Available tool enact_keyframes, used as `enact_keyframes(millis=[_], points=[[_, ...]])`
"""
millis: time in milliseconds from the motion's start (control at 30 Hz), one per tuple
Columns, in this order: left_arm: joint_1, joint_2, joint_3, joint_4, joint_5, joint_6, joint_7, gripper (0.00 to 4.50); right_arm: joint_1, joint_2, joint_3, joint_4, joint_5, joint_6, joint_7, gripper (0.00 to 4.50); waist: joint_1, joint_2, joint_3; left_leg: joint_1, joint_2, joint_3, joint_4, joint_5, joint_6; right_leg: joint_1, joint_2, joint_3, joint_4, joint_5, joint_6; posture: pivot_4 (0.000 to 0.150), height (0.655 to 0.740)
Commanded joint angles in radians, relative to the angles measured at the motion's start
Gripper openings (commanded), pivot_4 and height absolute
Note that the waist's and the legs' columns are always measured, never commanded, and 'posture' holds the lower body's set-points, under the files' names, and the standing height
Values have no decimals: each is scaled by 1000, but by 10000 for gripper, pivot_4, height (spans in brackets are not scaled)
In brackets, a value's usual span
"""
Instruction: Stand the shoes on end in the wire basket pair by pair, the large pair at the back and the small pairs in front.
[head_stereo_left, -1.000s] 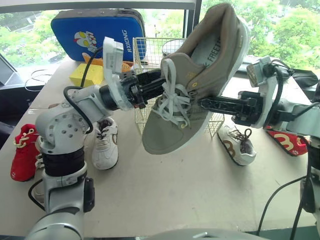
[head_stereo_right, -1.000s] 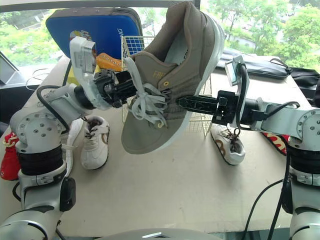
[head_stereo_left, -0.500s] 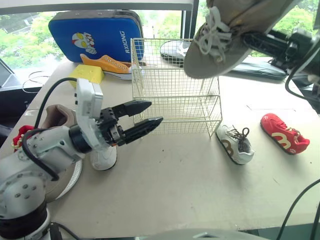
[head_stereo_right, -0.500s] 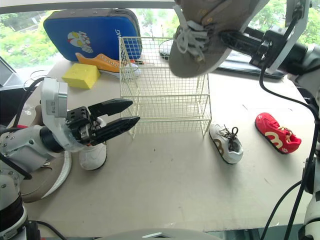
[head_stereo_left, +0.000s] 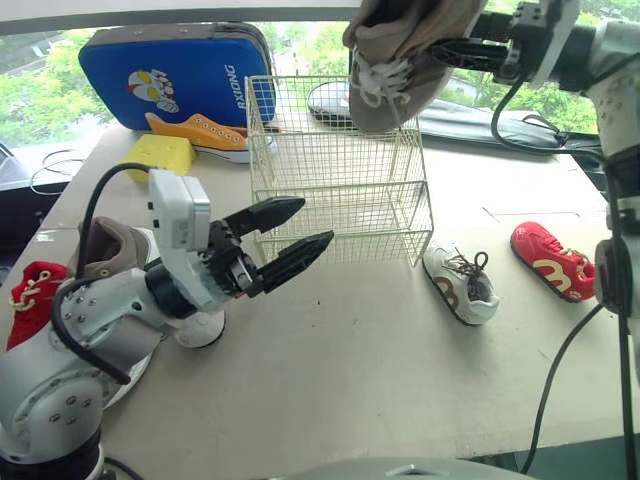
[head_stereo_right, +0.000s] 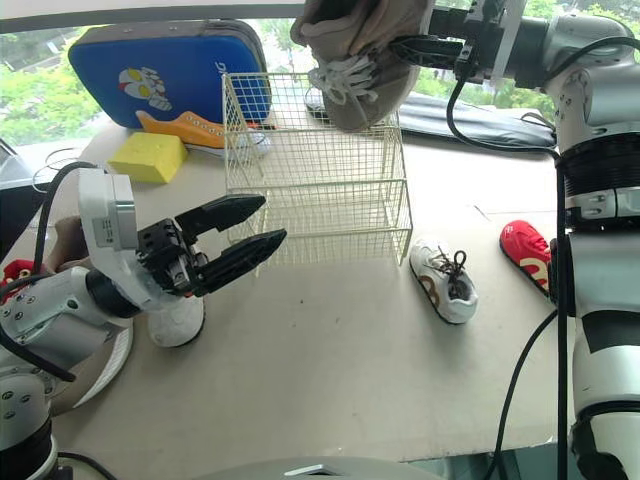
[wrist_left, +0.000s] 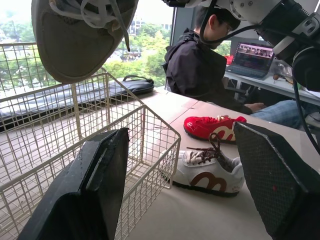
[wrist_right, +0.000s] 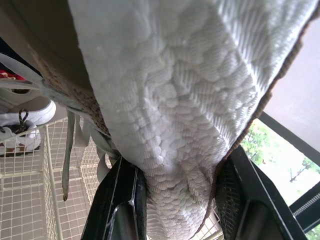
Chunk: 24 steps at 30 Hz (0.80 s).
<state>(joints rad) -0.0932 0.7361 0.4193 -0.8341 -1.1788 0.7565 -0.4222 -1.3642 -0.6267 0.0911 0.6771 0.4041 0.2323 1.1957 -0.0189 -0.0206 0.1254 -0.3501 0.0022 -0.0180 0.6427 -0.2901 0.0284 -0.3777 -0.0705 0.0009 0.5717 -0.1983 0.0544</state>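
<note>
**Inspector:** What is the right claw (wrist_right: 179, 170) doing?

**Assessor:** It is clamping the large tan shoe (head_stereo_left: 400, 65), with a finger pressing on either side and the jaws closed hard against it. The shoe is hanging in the air with its toe pointing down and its laces dangling. It is over the far right part of the wire basket (head_stereo_left: 340, 215). I am not seeing it touch the wire.

**Inspector:** And the left claw (head_stereo_left: 313, 222)?

**Assessor:** It is hovering spread wide and carrying nothing. It is sitting well above the worktop (head_stereo_left: 380, 380), just off the basket's front left corner, with its fingers pointing toward the basket.

**Inspector:** Where is the basket standing?

**Assessor:** It is standing toward the far edge of the worktop, roughly midway along.

**Inspector:** How are the other shoes lying?

**Assessor:** A small white shoe (head_stereo_left: 460, 285) is resting on its sole just beside the basket's front right corner. A red shoe (head_stereo_left: 553, 262) is lying near the right edge, well apart from the basket. A second tan shoe (head_stereo_left: 100, 245) and another red shoe (head_stereo_left: 30, 300) are lying at the left edge. Another white shoe (head_stereo_right: 175, 320) is partly hiding under the left arm. An orange shoe (head_stereo_left: 195, 130) is resting at the far edge against a blue case (head_stereo_left: 170, 70), with a yellow block (head_stereo_left: 160, 155) near it.

**Inspector:** Is anyone attending?

**Assessor:** A person (wrist_left: 200, 65) in a dark jacket is sitting beyond the worktop, by a laptop (wrist_left: 252, 57).
</note>
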Motion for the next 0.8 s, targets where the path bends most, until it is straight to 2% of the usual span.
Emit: enact_keyframes(millis=[33,400,667,800], points=[[1,6,12,-4,0,-43,10,36560,-58,-6,-49,-35,-18,-27,7,9915,2,0,0,0,0,0,0,0,0,0,0,0,0,0,0,1500,7400],[-7,-5,-22,28,45,-91,12,36560,-106,-7,-25,104,-134,-114,104,9905,6,0,0,0,-1,1,-3,1,-1,0,0,0,0,0,0,1500,7400],[-18,-16,-66,43,85,-124,6,36560,-158,76,9,353,-265,-319,113,9882,1,-1,0,4,-1,6,-5,1,-1,0,0,2,0,0,0,1500,7400],[5,-30,-65,41,104,-145,0,36560,-156,119,35,436,-303,-297,240,9668,3,-2,-1,4,0,7,-5,1,-1,0,0,3,0,0,0,1500,7400]])
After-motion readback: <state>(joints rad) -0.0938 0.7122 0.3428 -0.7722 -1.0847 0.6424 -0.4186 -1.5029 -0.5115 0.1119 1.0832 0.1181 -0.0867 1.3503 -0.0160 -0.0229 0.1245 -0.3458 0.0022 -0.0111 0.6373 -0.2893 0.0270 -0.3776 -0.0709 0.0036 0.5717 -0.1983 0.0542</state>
